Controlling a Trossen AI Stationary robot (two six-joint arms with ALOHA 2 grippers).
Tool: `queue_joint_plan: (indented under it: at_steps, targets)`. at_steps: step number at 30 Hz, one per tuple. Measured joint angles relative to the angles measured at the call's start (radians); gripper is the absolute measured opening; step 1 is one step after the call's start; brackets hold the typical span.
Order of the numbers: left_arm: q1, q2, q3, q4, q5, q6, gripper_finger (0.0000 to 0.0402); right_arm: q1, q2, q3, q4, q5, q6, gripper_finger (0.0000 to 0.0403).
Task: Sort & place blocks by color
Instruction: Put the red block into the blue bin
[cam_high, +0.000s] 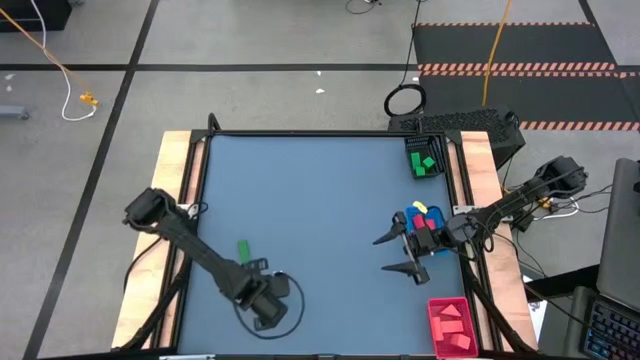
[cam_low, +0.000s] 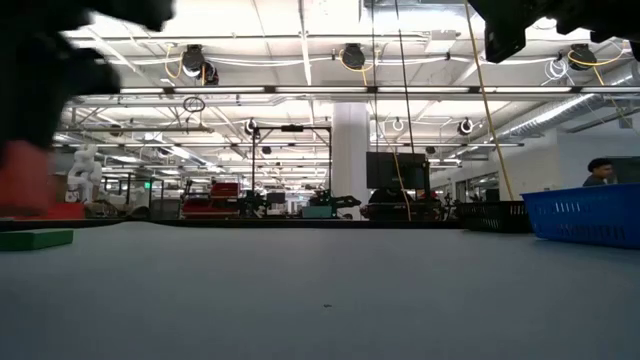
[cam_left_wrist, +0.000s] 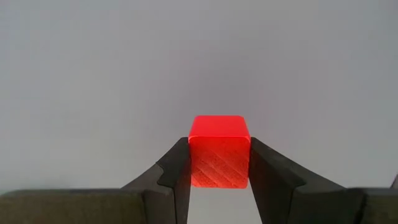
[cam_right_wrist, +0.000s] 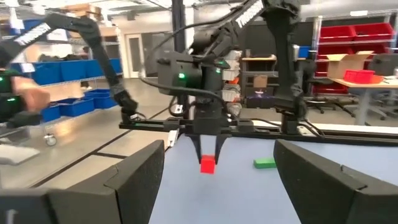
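My left pincer (cam_left_wrist: 219, 180) is clamped on a red cube (cam_left_wrist: 219, 152), one finger (cam_left_wrist: 177, 177) on each side face, cube lifted clear of the table (cam_left_wrist: 93, 74). In the high view this pincer (cam_high: 268, 312) sits near the table's front edge on the left half; the cube itself is hidden under the wrist there. From my right wrist the same cube (cam_right_wrist: 208, 165) shows hanging between the left fingertips above the blue-grey top.

A green bar (cam_high: 243, 251) lies flat on the table just behind my left arm, not touching it; it also shows as a green bar (cam_right_wrist: 265, 163) beside the held cube, apart from it.

My right pincer (cam_high: 402, 253) hovers on the right half of the table, fingers spread wide, nothing between them. Just beside it, toward the right edge, a blue tray (cam_high: 411, 217) holds red, pink and yellow pieces; I cannot tell their shapes.

A black tray (cam_high: 413, 148) at the back right corner holds green blocks (cam_high: 426, 163). A red tray (cam_high: 432, 309) at the front right corner holds red blocks (cam_high: 452, 326).

Low view: a blurred red shape at the left edge, cannot tell what.
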Motion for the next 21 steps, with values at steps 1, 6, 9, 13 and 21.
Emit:
queue_joint_plan:
  at_steps: [1, 6, 9, 13, 21]
  targets:
    - [0.012, 0.0, 0.01, 0.0, -0.008, 0.017, 0.0126, -0.001, 0.0, 0.0, 0.0, 0.01, 0.003, 0.0297]
    - [0.071, 0.0, 0.083, -0.002, -0.038, 0.104, 0.0126, -0.009, 0.0, 0.0, -0.004, 0.101, 0.032, 0.0297]
    - [0.102, 0.0, 0.136, -0.002, -0.082, 0.162, 0.0126, -0.019, 0.0, 0.0, -0.012, 0.101, 0.055, 0.0297]
    - [0.139, 0.0, 0.214, -0.002, -0.247, 0.315, 0.0126, -0.033, 0.0, 0.0, -0.02, 0.099, 0.098, 0.0297]
    - [0.172, 0.0, 0.269, 0.158, -0.624, 0.833, 0.0126, -0.104, 0.021, 0.0, -0.023, 0.1, 0.429, 0.0297]
